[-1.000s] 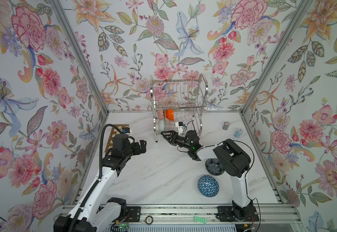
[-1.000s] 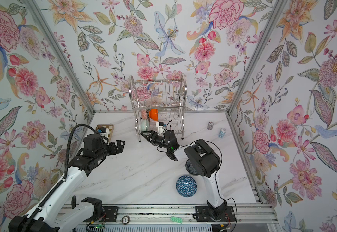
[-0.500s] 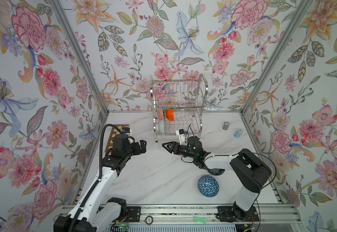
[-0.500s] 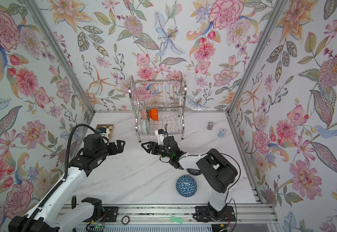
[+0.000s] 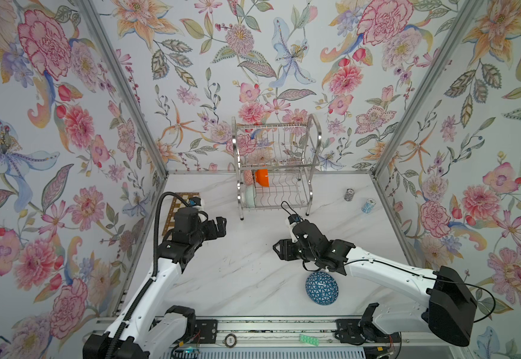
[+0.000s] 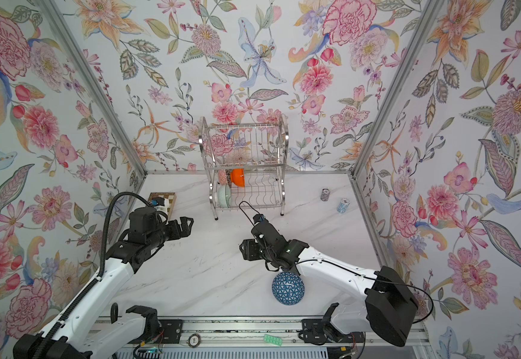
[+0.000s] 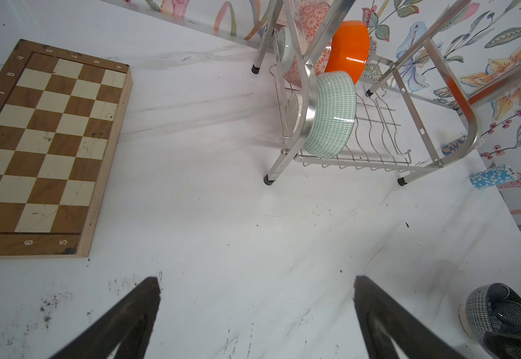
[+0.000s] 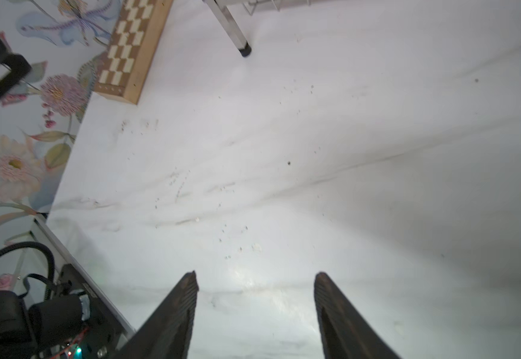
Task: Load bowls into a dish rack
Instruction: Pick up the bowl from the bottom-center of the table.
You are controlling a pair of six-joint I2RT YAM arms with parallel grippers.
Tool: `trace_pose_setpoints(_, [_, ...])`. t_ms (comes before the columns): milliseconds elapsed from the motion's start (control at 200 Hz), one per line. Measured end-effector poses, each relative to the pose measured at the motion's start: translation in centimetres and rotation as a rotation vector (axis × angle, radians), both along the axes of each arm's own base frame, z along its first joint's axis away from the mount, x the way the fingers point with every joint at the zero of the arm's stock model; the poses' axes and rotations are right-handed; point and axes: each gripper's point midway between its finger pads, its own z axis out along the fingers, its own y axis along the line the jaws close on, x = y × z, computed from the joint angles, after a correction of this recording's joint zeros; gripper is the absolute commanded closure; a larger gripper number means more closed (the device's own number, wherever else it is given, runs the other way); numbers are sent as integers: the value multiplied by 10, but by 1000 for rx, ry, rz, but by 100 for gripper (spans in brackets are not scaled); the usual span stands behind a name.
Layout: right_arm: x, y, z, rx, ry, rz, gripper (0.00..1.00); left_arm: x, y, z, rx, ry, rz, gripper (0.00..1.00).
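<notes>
Right gripper (image 5: 278, 250): jaws parted, nothing between, low over bare desk (image 5: 246, 276), pointing toward left arm.
Blue bowl (image 5: 322, 288): on desk on the near side of it, beside wrist, apart.
Dark bowl (image 7: 498, 312): on desk, seen only in left wrist view.
Left gripper (image 5: 221, 226): wide open, empty.
Orange bowl (image 5: 262, 177), mint bowl (image 5: 249, 197): on edge in rack (image 5: 315, 136), lower tier.

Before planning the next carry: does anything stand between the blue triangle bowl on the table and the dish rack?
Visibly, only the right gripper and its wrist hang over the table between the blue triangle bowl and the dish rack. A dark patterned bowl shows only in the left wrist view; the arm may hide it there.
</notes>
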Motion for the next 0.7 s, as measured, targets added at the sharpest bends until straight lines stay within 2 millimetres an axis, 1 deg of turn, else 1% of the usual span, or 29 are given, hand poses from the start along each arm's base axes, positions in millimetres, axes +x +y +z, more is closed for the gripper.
trace_pose_setpoints(90, [-23,-14,-8,-145,32,22,43,0,0,0,0,1,0,1])
trace_pose_setpoints(260, [-69,-42,-17,-395,70,87,44,1,0,-2,2,7,0,1])
trace_pose_setpoints(435, [-108,-67,-23,-577,104,147,45,1,0,-3,2,9,0,1])
trace_pose_setpoints(515, [-120,-78,-26,-626,125,151,46,1,0,-3,2,9,0,1])
trace_pose_setpoints(701, [-133,-98,-32,-683,153,135,47,1,0,-3,2,9,0,1])
